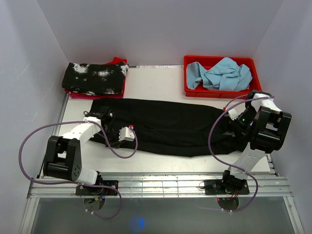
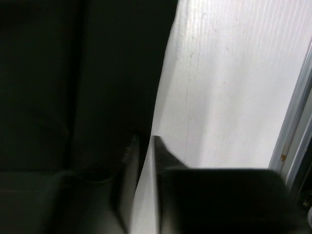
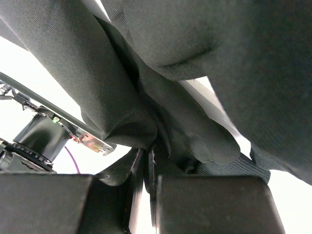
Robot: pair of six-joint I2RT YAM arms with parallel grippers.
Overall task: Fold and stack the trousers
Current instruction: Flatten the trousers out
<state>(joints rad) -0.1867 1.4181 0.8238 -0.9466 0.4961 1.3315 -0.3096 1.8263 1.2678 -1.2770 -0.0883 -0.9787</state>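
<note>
Take the red bin (image 1: 209, 59) at the far right of the table (image 1: 156, 80) as your reference. Your trousers (image 1: 165, 124) lie just on the near side of it, stretched in one long black band that runs from in front of the bin's right end away to the left, well past its left wall. Your right gripper (image 3: 151, 152) sits in front of the bin's right end, its fingers pressed together on a fold at that end of the trousers, and the cloth hangs bunched above the jaws. Your left gripper (image 2: 146, 143) is far to the left of the bin, at the trousers' other end. Its fingers stand a little apart with the trousers' edge running into the gap, and bare table is just beside it. A light-blue cloth (image 1: 222, 73) fills the bin. Well to the left of the bin, a black garment with white splotches (image 1: 95, 78) lies on red fabric (image 1: 118, 62).
</note>
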